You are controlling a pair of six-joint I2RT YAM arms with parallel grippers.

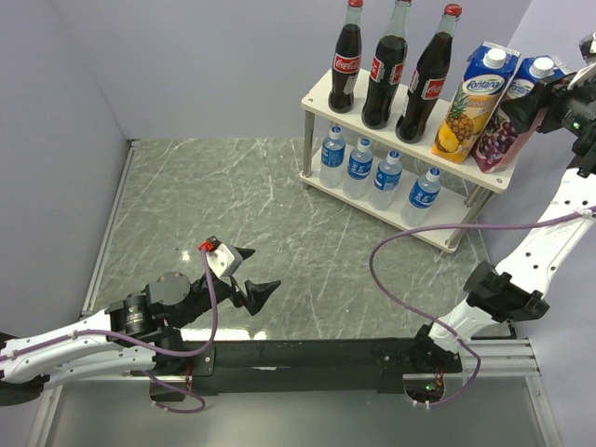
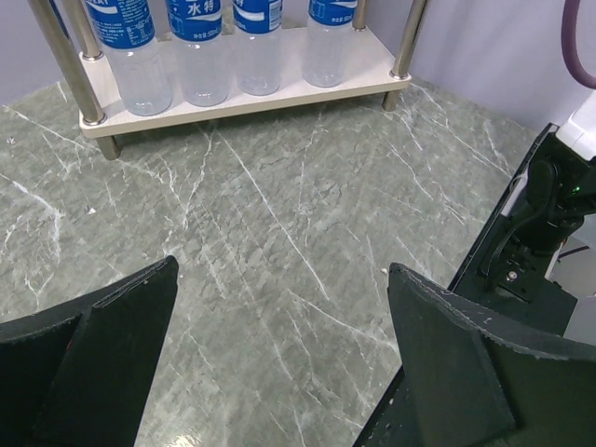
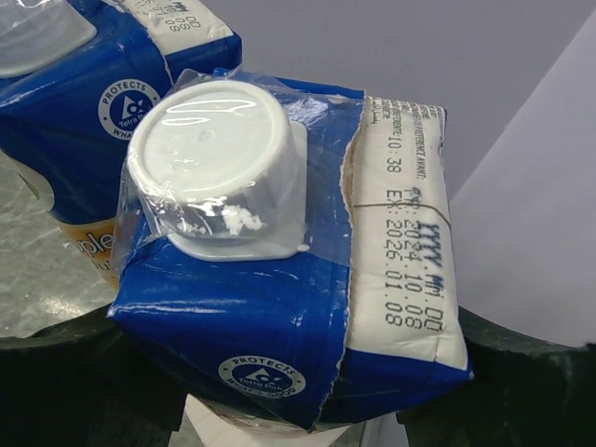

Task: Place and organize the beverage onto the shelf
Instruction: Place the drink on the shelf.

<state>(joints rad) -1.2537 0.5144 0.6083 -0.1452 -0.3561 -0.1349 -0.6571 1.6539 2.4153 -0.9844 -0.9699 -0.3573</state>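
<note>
While the right hand (image 1: 538,101) is clasping the grape juice carton (image 1: 503,135) on top of the shelf (image 1: 321,91) at two o'clock, the left hand (image 1: 253,270) is hovering wide open over the worktop (image 1: 233,186) at seven o'clock.

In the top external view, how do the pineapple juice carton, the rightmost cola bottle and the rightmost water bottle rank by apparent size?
1. pineapple juice carton, the widest.
2. rightmost cola bottle, about as long but much narrower.
3. rightmost water bottle, clearly the smallest.
</note>
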